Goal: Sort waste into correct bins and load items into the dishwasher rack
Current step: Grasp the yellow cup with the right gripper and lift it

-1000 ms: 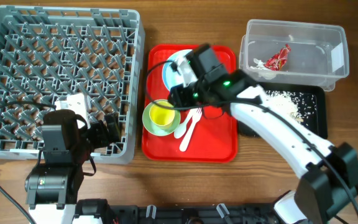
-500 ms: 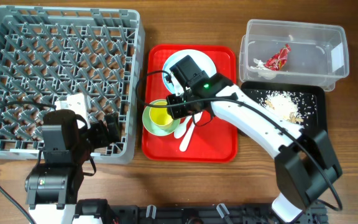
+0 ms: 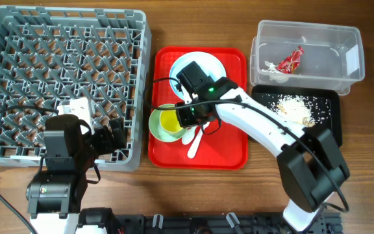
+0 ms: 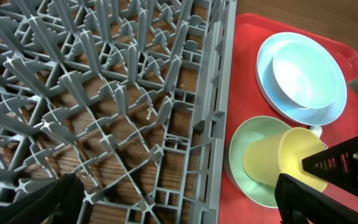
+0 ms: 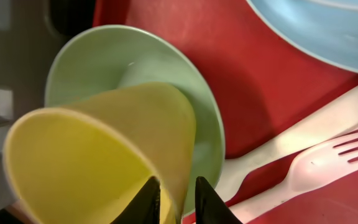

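Note:
The small yellow cup (image 3: 169,121) lies tilted inside the pale green bowl (image 3: 156,130) on the red tray. My right gripper (image 3: 186,117) is closing on the cup's rim; in the right wrist view one fingertip is inside the cup (image 5: 104,143) and one outside, above the green bowl (image 5: 104,56). The light blue bowl (image 3: 182,73) sits on the light blue plate (image 3: 214,63). The white spoon (image 3: 188,136) and fork (image 3: 199,133) lie beside the green bowl. My left gripper (image 3: 109,133) is open and empty over the grey dishwasher rack's (image 3: 63,65) front right corner.
The red tray (image 3: 223,153) stands between the rack and the bins. The clear tub (image 3: 330,45) holds the red wrapper (image 3: 292,60) and the white napkin (image 3: 273,67). The black tray (image 3: 326,114) holds rice-like scraps (image 3: 294,107).
My right arm moved down to the yellow cup and is closing on its rim. The left arm has not moved.

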